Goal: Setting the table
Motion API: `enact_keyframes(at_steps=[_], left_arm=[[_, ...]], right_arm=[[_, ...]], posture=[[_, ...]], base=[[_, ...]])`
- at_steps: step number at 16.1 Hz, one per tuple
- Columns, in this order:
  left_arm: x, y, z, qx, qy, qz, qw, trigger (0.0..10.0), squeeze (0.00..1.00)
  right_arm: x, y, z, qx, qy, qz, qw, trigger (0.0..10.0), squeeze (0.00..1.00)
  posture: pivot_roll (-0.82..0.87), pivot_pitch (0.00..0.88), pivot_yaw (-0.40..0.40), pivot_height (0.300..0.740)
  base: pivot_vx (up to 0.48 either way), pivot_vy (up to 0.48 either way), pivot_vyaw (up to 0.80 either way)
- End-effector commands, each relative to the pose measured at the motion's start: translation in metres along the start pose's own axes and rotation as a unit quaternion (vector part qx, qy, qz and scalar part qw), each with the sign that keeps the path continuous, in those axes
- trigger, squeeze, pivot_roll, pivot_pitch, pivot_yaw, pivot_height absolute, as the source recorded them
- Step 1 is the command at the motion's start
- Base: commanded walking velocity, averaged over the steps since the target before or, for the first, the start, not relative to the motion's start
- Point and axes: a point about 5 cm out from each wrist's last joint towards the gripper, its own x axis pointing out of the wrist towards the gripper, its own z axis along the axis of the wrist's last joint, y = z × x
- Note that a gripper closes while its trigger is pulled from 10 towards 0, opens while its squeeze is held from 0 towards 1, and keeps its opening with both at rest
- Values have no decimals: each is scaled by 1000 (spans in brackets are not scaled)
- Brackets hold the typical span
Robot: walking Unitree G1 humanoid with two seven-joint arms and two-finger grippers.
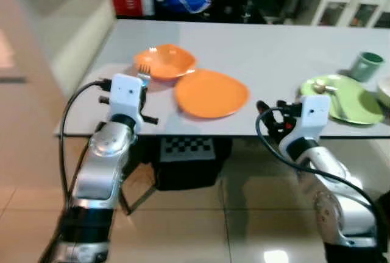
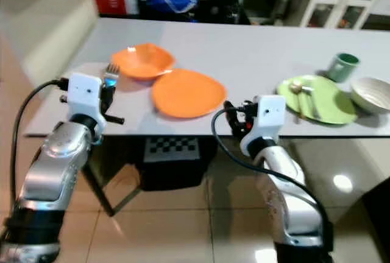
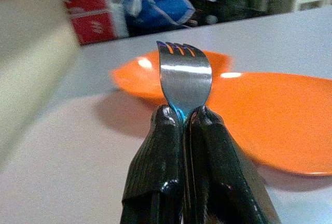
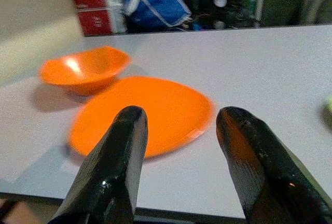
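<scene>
both silver arms reach forward, bent at the elbow. the left gripper (image 3: 184,117) has its black fingers (image 3: 155,172) pressed together on a fork (image 3: 184,76). the right gripper (image 4: 181,117), apparently held level, has its fingers (image 4: 116,156) spread apart with nothing between.

You see a polished metal fork (image 3: 184,76), glossy orange plastic plate (image 1: 211,93) and bowl (image 1: 166,61), matt grey table (image 1: 256,44).

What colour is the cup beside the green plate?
Dark green. The cup shows best in the right eye view, just beyond the green plate.
</scene>
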Motion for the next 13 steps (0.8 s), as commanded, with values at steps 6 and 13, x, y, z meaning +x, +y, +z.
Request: enact_keyframes(at_steps=[6, 13], left_arm=[[-16, -9, 0, 6, 6, -36, 999, 10000, 0], [-42, -22, -32, -21, 97, -58, 993, 10000, 0]], right_arm=[[-4, 0, 5, 0, -8, 0, 1000, 10000, 0], [-10, 2, 1, -6, 11, 21, 1000, 10000, 0]], posture=[[28, 0, -14, 740], [26, 0, -17, 740]], base=[[367, 0, 0], [350, 0, 0]])
